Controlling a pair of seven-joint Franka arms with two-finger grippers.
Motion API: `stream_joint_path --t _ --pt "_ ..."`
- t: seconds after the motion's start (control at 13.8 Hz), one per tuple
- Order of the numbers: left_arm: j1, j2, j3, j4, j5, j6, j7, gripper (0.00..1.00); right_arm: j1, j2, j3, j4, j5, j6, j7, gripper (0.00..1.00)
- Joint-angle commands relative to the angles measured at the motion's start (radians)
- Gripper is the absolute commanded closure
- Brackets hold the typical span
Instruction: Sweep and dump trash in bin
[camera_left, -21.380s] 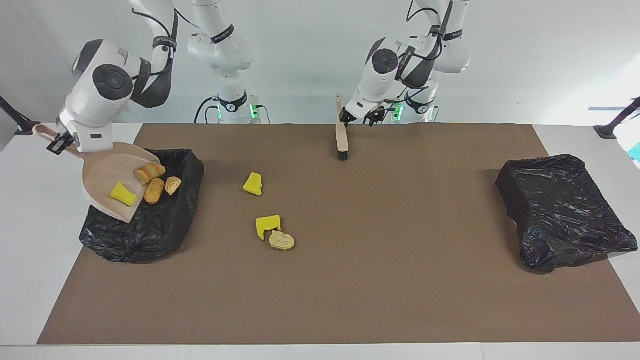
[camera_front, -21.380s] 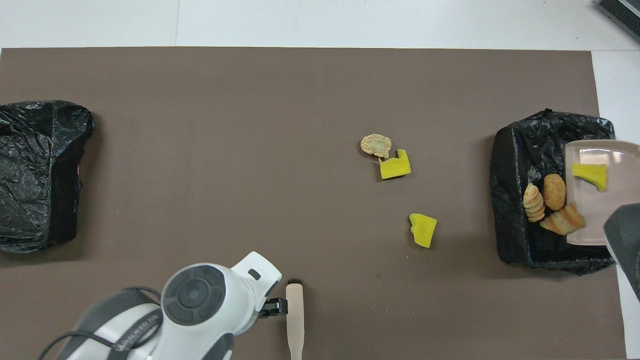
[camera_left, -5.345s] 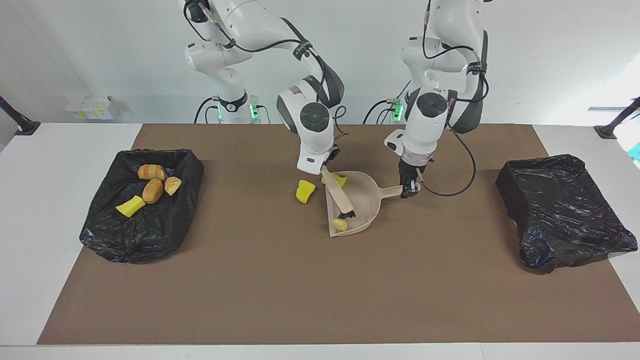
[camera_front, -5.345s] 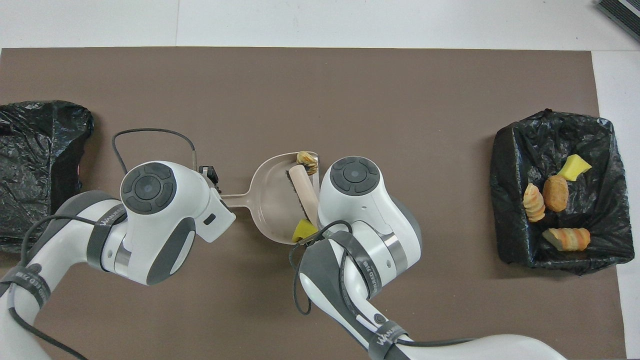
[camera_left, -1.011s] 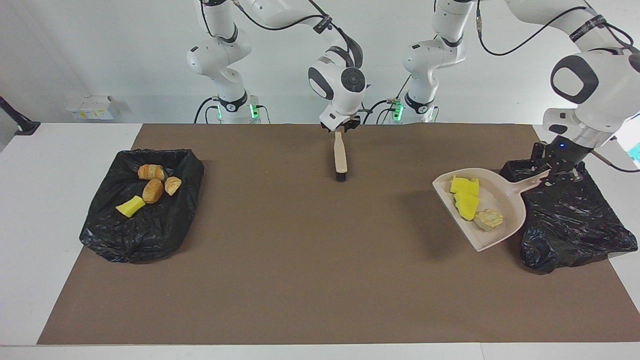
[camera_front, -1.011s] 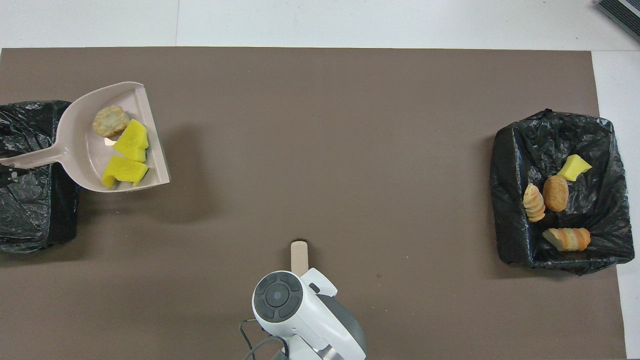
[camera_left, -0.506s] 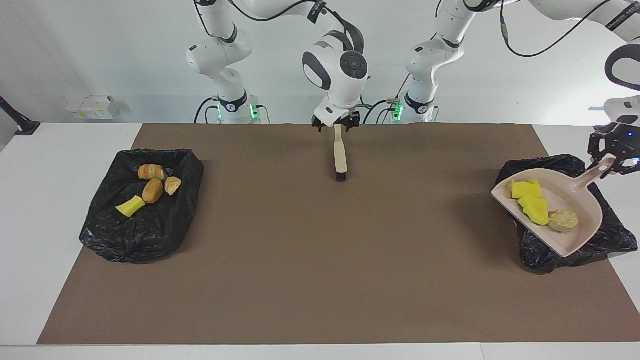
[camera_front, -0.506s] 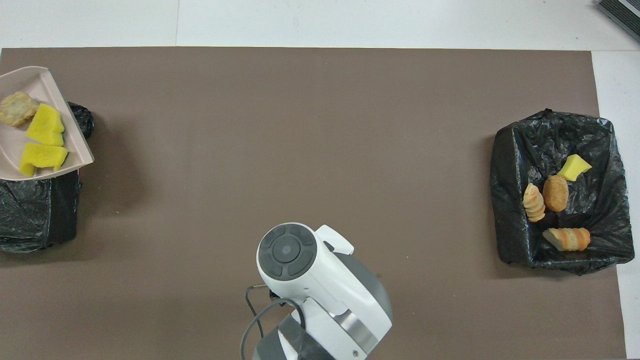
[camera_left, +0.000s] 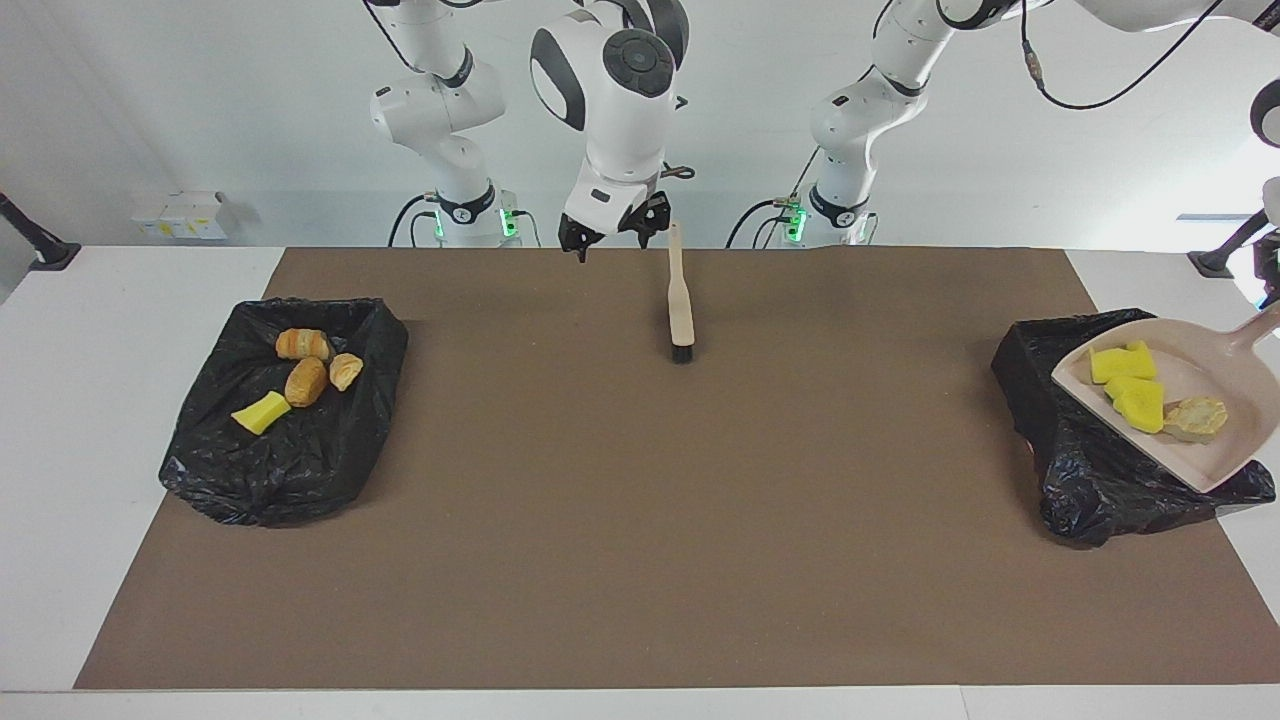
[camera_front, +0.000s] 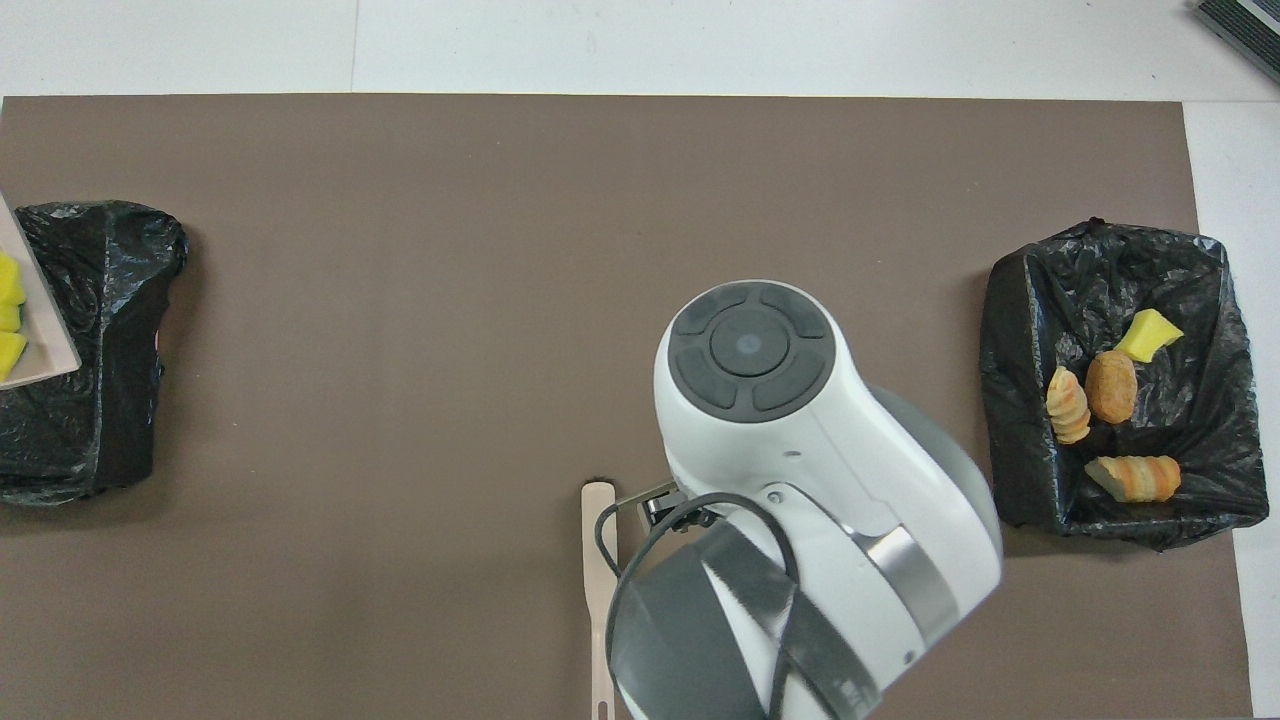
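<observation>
dustpan (camera_left: 1235, 400) aloft over black bin (camera_left: 1100, 480), right edge of facing view, three pieces of trash (camera_left: 1140, 395) aboard, ready to tip | left gripper off-frame, clenched on its handle | right gripper (camera_left: 612, 236) upper middle, released, moving beside parked brush (camera_left: 681, 300) | other four pieces in second bin (camera_left: 260, 470), left side

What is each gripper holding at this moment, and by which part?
The right gripper is open and holds nothing. The dustpan is carried by its handle toward the left arm's end; the left gripper itself is out of view.
</observation>
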Motion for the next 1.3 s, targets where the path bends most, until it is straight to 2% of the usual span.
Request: stream_joint_path --t 0.0,0.07,0.22,0.43,0.65,0.87,1.16,1.23 --pt "0.004 0.015 -0.007 0.026 0.071 0.068 0.161 1.00 -0.096 -0.017 0.011 0.057 -0.015 -0.039 -0.124 0.00" --pt "0.000 0.015 -0.007 0.025 0.079 0.102 0.236 1.00 -0.125 -0.022 0.009 0.063 -0.017 -0.039 -0.167 0.00" --pt "0.000 0.017 -0.006 0.023 0.111 0.132 0.268 1.00 -0.182 -0.029 0.008 0.094 -0.021 -0.027 -0.227 0.00" --pt "-0.013 0.015 -0.006 0.011 0.247 0.177 0.240 1.00 -0.264 -0.029 0.006 0.145 -0.027 -0.007 -0.238 0.00" --pt "-0.016 0.013 -0.007 0.005 0.361 0.215 0.153 1.00 -0.300 -0.029 0.000 0.152 -0.099 0.042 -0.300 0.00" --pt "-0.014 0.012 -0.006 0.000 0.398 0.238 0.115 1.00 -0.350 -0.031 -0.003 0.174 -0.156 0.046 -0.330 0.00" --pt "-0.014 0.001 -0.006 0.002 0.413 0.240 0.102 1.00 -0.406 -0.061 -0.075 0.171 -0.132 0.037 -0.333 0.00" --pt "-0.016 -0.016 -0.006 0.002 0.456 0.240 0.082 1.00 -0.413 -0.075 -0.087 0.160 -0.129 0.036 -0.333 0.00"
